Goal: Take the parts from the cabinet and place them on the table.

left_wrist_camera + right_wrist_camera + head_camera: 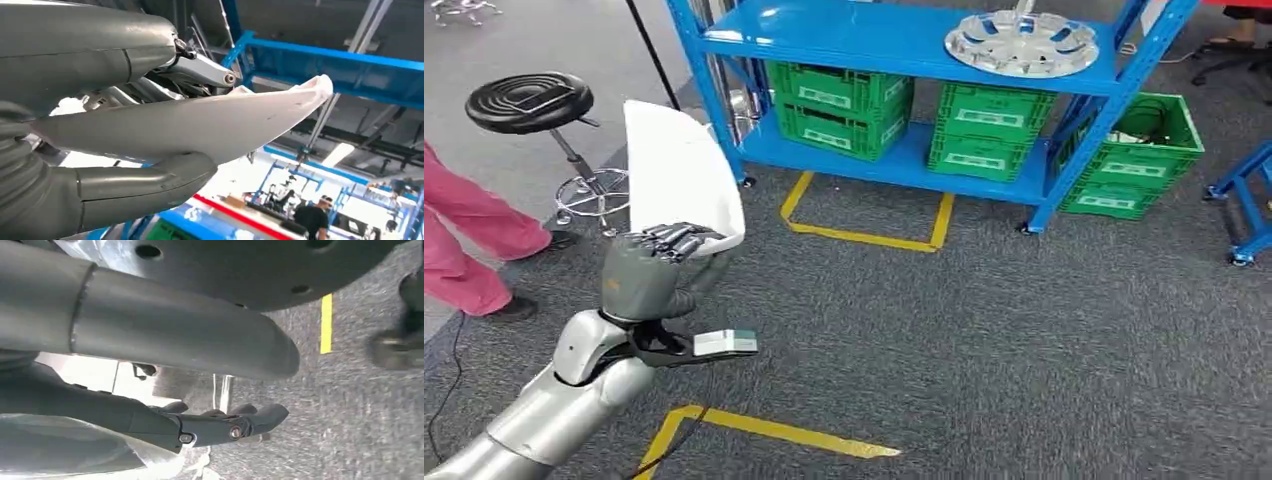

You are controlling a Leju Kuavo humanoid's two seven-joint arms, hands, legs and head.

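Fingers (672, 240) of left hand (656, 272) curled over the lower edge of the white part (682, 172), thumb under it, part gripped and held upright above the grey carpet (984, 330), well apart from the blue cabinet (894, 40). Left wrist view: white part (200, 125) clamped between thumb and fingers (200, 70). Right hand (150, 330) grips nothing, a round grey perforated piece (240, 265) sits against the thumb, a clear wrap under the darker fingers (225, 427); can't tell what it is. Cabinet top shelf carries a silver hubcap (1021, 42), lower shelf four green crates (839, 105), another green crate (1139, 160) on the floor just beside the frame. Black stool (531, 102) and pink-trousered legs (464, 250) off to the left, yellow tape (864, 236) on carpet
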